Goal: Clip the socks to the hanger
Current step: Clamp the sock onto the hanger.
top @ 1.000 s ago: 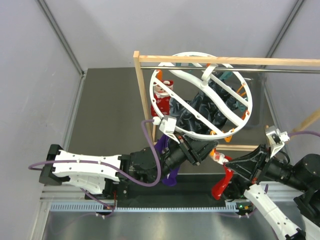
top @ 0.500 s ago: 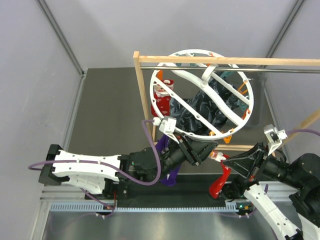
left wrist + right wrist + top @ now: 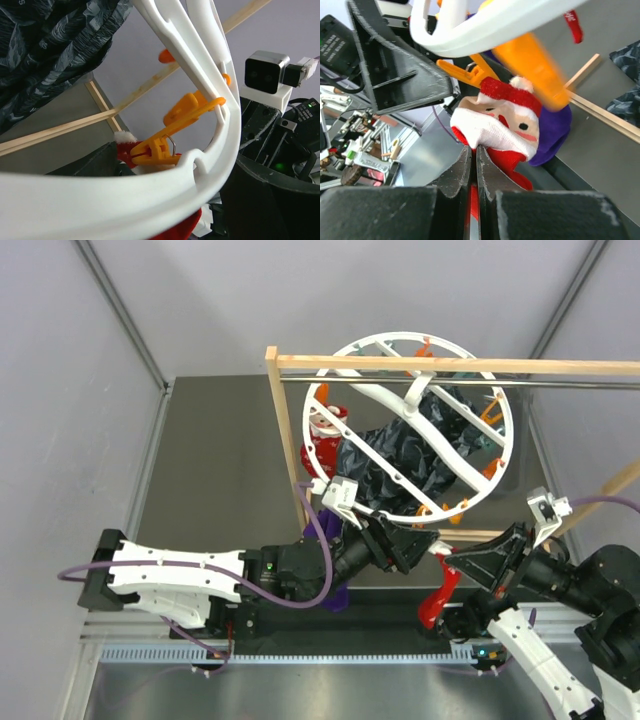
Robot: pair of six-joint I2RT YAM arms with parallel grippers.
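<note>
Just below the hanger's (image 3: 392, 513) near rim, the right tool (image 3: 474, 150) is pressed together on the red Santa sock (image 3: 495, 125), a light, limp thing that droops from the pinch. Its cuff edge looks the best place to hold while feeding the orange clip (image 3: 160, 147). The left tool (image 3: 400, 540) at that rim is spread, and farther under the hanger dark patterned socks (image 3: 400, 465) hang.

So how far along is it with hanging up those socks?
Done: the dark patterned socks and one red Santa sock hang from the hanger. In hand: the right gripper holds a second Santa sock up at an orange clip. Still to do: clipping it; whether the purple sock is clipped is unclear.
</note>
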